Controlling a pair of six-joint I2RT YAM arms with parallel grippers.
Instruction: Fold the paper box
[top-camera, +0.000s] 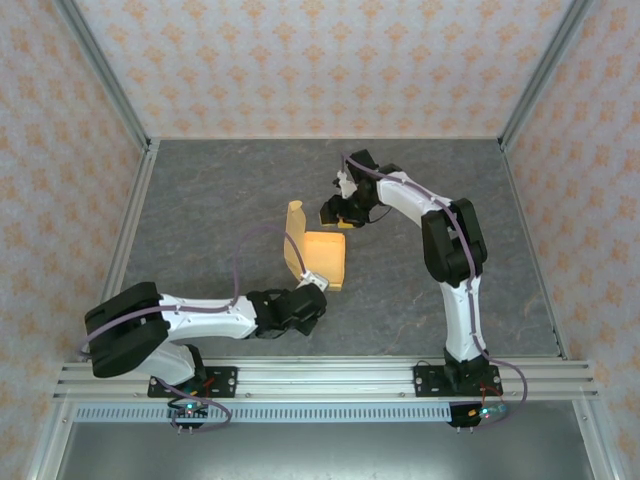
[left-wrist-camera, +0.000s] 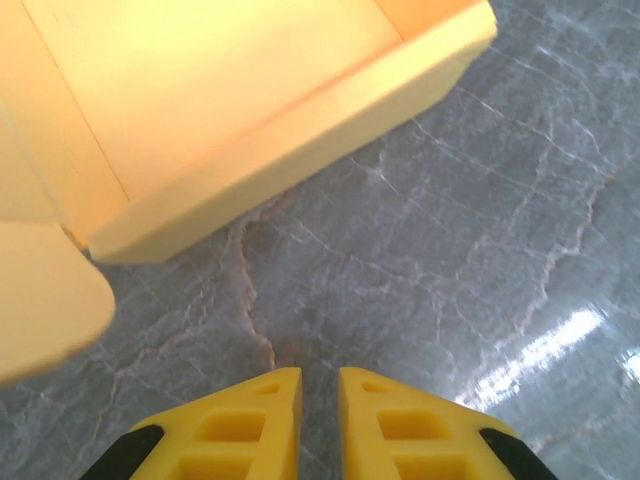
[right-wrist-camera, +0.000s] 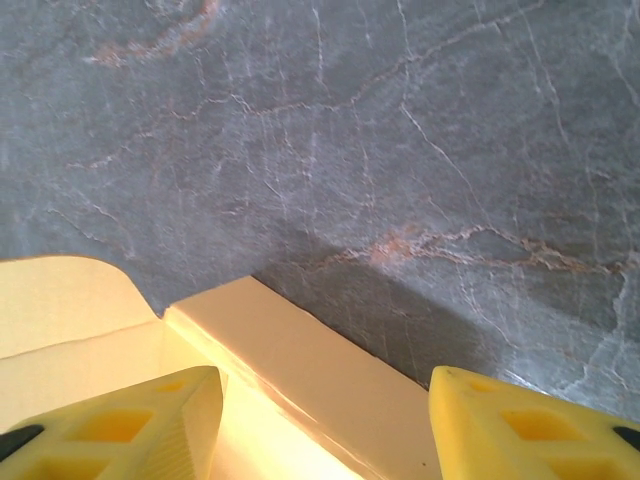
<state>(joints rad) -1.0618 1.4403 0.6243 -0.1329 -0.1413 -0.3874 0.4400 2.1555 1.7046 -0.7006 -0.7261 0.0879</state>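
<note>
Two grippers close in on a part-folded box (top-camera: 322, 258) at mid-table (top-camera: 210, 200)
The left gripper (left-wrist-camera: 320, 376), its fingers almost together and holding nothing, points at bare table just short of the box's near wall. The right gripper (right-wrist-camera: 325, 372) stands wide open astride the far wall, not visibly clamping it. A flap (top-camera: 294, 232) is raised on the box's left side.

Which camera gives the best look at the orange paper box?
The top external view: the whole paper box shows there, one flap raised at its left. The left wrist view gives one corner close up; the right wrist view, another corner and part of the flap.
</note>
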